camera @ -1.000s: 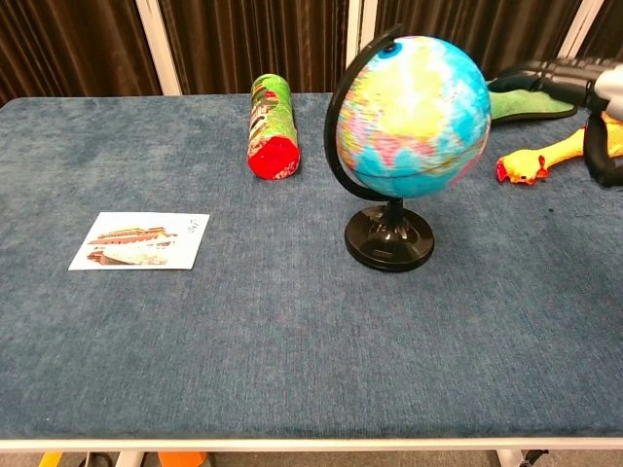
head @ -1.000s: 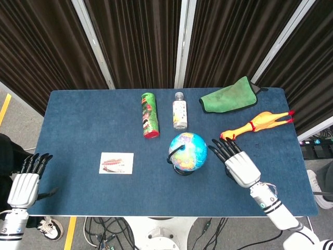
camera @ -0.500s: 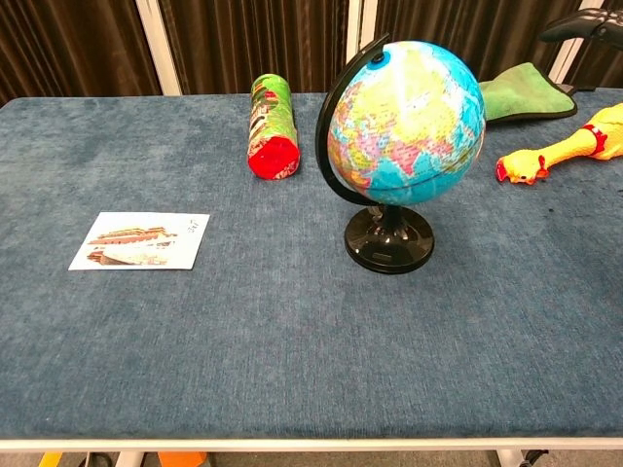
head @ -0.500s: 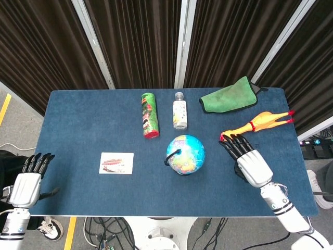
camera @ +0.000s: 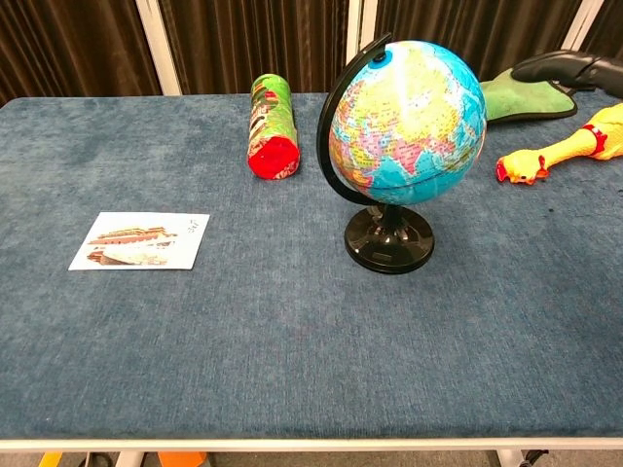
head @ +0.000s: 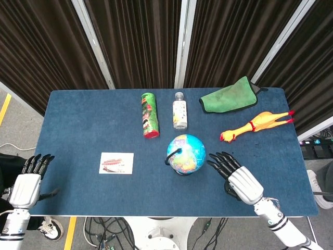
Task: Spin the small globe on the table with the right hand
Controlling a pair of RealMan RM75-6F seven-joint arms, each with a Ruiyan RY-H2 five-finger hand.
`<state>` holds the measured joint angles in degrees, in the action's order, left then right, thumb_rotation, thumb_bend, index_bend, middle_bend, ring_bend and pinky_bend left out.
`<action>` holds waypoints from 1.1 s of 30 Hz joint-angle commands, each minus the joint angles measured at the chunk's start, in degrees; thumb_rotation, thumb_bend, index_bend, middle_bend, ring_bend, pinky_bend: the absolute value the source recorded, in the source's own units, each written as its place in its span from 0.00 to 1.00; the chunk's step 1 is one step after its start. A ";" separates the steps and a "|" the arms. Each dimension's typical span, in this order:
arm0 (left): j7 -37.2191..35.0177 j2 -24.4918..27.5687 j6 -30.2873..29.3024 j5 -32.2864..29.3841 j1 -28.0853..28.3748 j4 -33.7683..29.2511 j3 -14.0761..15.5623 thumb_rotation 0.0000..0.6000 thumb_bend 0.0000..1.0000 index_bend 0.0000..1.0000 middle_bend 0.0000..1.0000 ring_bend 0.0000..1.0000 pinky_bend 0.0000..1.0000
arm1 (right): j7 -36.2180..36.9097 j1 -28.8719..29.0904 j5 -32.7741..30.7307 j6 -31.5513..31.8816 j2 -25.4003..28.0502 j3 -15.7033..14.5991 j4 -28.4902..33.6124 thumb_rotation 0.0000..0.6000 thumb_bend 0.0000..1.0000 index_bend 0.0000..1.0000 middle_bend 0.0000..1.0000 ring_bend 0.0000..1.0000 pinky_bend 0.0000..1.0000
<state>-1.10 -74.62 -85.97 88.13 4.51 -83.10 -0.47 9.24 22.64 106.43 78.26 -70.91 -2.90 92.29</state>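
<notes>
we see the small blue-and-yellow globe on its black round stand (head: 186, 153) standing upright near the middle of the dark blue felt table (head: 78, 120), a little toward the front edge. our right hand (head: 235, 178), white-backed with black fingers, hovers just beside the globe on its right, fingers straight and spread, holding nothing and apart from the ball. our left hand (head: 27, 180) rests off the table's front left corner, fingers stretched out and slightly apart, also holding nothing. behind the globe lie a green printed cylindrical can with a red end (head: 149, 114) and, beside it, a small clear plastic bottle with a white label (head: 179, 111); neither touches the stand. a yellow rubber chicken toy (head: 254, 125) lies behind the right hand, and a folded green cloth (head: 230, 95) sits at the back right. a white printed card (head: 116, 162) lies flat to the globe's left, well apart. nothing stands between the right hand and the globe. compared with half a second ago, the right hand has come down toward the front edge and closer to the globe, away from the chicken's beak; in the chest view its dark fingertips (camera: 555, 68) now reach further in from the right, and the globe's map has turned slightly.
</notes>
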 commanded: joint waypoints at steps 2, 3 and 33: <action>-0.47 0.08 -0.27 -0.06 -0.20 0.32 -0.01 1.00 0.00 0.10 0.09 0.00 0.07 | 0.77 1.06 -1.57 -1.70 -1.28 0.64 -0.71 1.00 1.00 0.00 0.00 0.00 0.00; -0.59 0.09 -0.28 -0.08 -0.24 0.41 0.00 1.00 0.00 0.10 0.09 0.00 0.07 | 0.80 1.25 -1.85 -1.93 -1.45 0.82 -0.85 1.00 1.00 0.00 0.00 0.00 0.00; -2.61 0.39 -0.36 -0.58 -0.56 1.72 -0.29 1.00 0.00 0.10 0.09 0.00 0.07 | 2.95 13.12 -16.91 -18.66 -1.81 10.18 -6.42 1.00 1.00 0.00 0.00 0.00 0.00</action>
<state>-3.71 -74.23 -86.33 87.55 3.95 -81.38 -0.76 11.85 35.53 89.84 59.72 -72.93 6.96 86.16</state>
